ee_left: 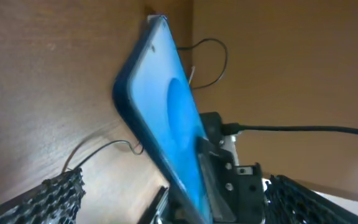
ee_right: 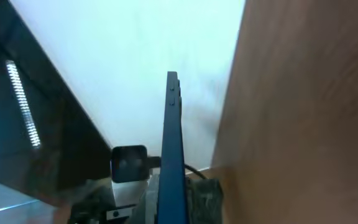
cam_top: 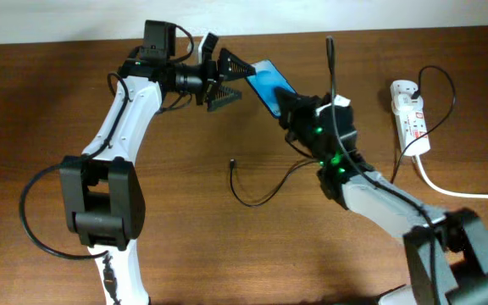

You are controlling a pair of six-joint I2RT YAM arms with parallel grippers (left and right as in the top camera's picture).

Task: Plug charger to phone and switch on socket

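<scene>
Robotics lab bench by the look of it, left arm [cam_top: 121, 119] and right arm [cam_top: 379, 199] with trailing cabling, brown wooden table [cam_top: 41, 102], plain white wall [ee_right: 135, 62] behind

Phone [cam_top: 265, 83] bottom hidden by right pincer [cam_top: 291, 105]

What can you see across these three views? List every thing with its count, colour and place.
phone: one, blue screen with a black edge, tilted at back centre, held in the right gripper
charger: one, thin black cable, lying mid-table, its tip free
socket: one, white with red marks, back right of the table
white cord: one, white, running from the socket off the right edge
table: one, brown wood, under everything
left gripper: one, black, open, beside the phone's far end
right gripper: one, black, shut on the phone
</scene>
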